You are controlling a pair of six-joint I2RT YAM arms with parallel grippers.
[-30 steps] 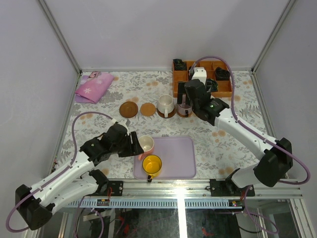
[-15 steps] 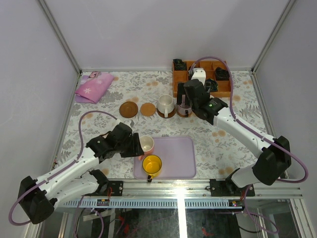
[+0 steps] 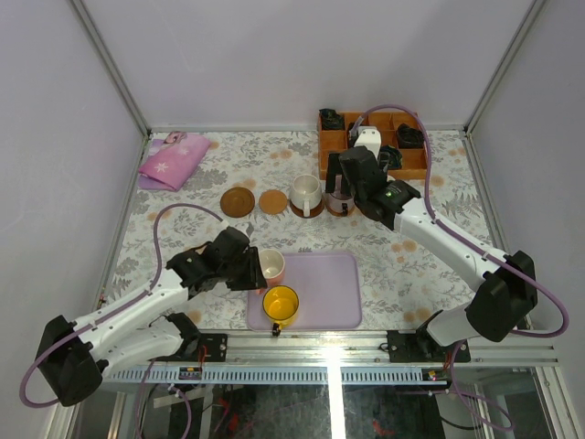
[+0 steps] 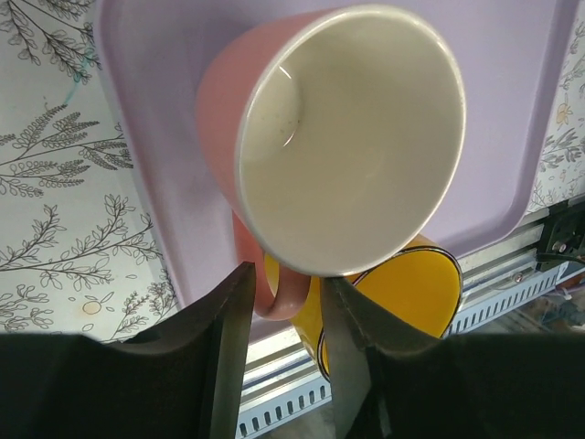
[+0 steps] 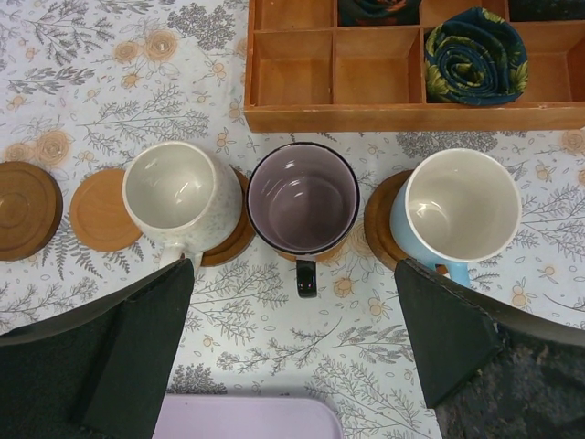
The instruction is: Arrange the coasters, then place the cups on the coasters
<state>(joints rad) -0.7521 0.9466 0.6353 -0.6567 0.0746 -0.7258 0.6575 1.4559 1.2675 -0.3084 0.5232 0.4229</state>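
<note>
Three cups (image 5: 303, 197) stand on coasters (image 5: 234, 241), our right gripper (image 5: 294, 274) gaping wide above them. Our left gripper (image 4: 283, 274) narrowly straddles the handle of the pink cup (image 4: 352, 137) on the lavender tray (image 4: 164, 55); we cannot tell if it grips.

Your left arm (image 3: 128, 311) lies low, running from its base at the near left corner toward the middle of the table with the elbow bent. Your left gripper (image 3: 257, 268) points to the right. Its fingers (image 4: 224, 357) stand only narrowly apart, and you cannot tell whether they press on anything. Your right arm (image 3: 448, 242) stretches from the near right corner diagonally to the far middle. Your right gripper (image 3: 340, 183) slants gently downward, its jaws spread wide.
</note>
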